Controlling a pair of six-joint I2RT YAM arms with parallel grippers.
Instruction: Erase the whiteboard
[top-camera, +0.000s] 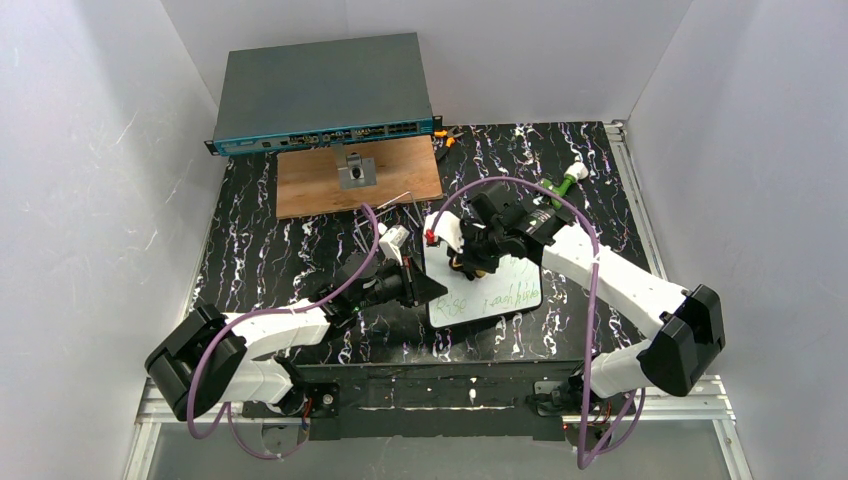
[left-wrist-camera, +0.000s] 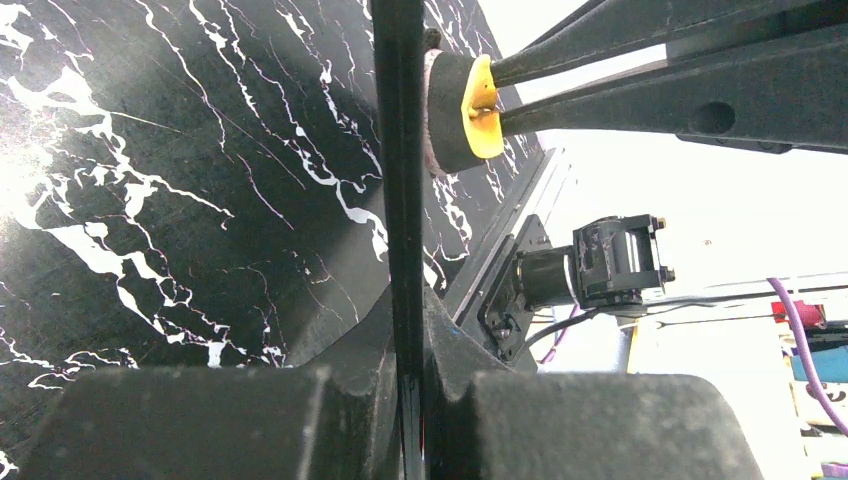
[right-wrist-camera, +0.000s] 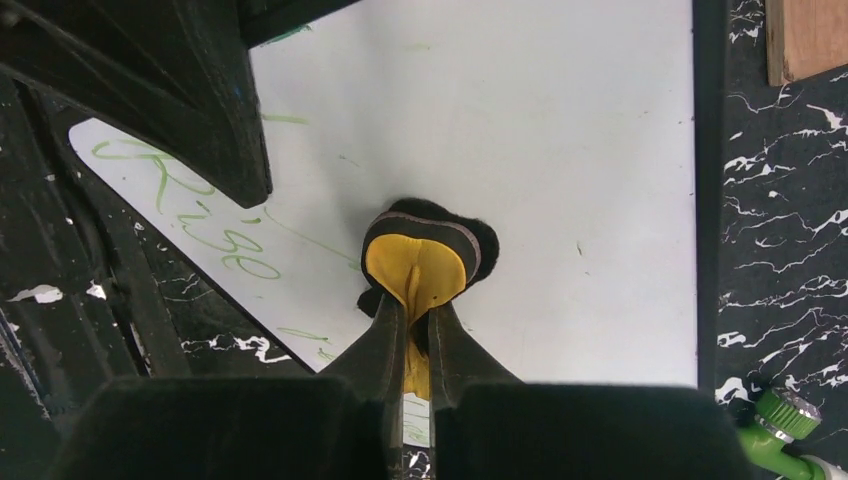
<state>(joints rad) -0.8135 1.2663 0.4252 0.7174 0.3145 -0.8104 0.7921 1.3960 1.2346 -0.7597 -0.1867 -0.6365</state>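
Observation:
The whiteboard is held up above the black marbled table between the two arms, with green writing all along its near part. My left gripper is shut on the whiteboard's left rim. The left wrist view shows that rim edge-on as a thin black bar clamped at the left gripper. My right gripper is shut on a yellow and black eraser, whose black pad presses on the white surface. In the left wrist view the eraser sits against the board.
A brown wooden panel with a metal bracket lies at the back. Behind it is a grey network switch. A green and white pipe-like fitting lies at the back right, and small orange-handled tools lie beside the switch.

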